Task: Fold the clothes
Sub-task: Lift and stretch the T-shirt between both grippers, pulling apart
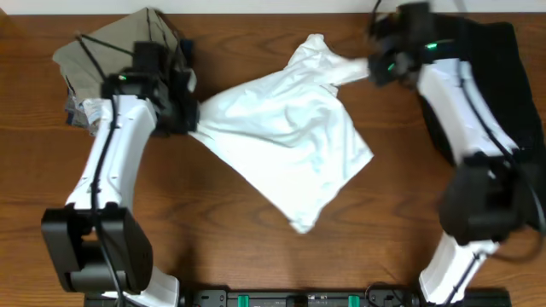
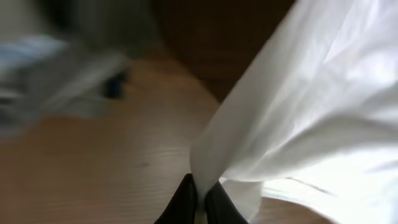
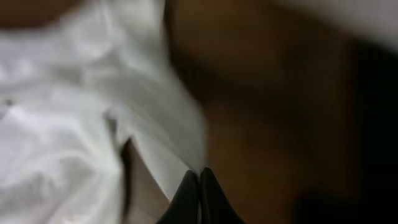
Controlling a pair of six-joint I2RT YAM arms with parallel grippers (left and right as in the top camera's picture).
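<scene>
The white T-shirt (image 1: pixel 294 136) hangs stretched between both arms over the middle of the table, its lower corner pointing to the front. My left gripper (image 1: pixel 189 119) is shut on its left edge; the pinched fabric (image 2: pixel 261 124) rises from the jaws (image 2: pixel 200 198) in the left wrist view. My right gripper (image 1: pixel 374 66) is shut on its upper right part; in the right wrist view the white cloth (image 3: pixel 74 124) meets the closed jaws (image 3: pixel 199 180). A black garment (image 1: pixel 503 77) lies at the far right under the right arm. No green print shows.
A pile of olive and grey clothes (image 1: pixel 102 60) lies at the back left, behind the left arm. The wooden table (image 1: pixel 213 230) shows in front of the shirt. The arm bases stand at the front left and front right.
</scene>
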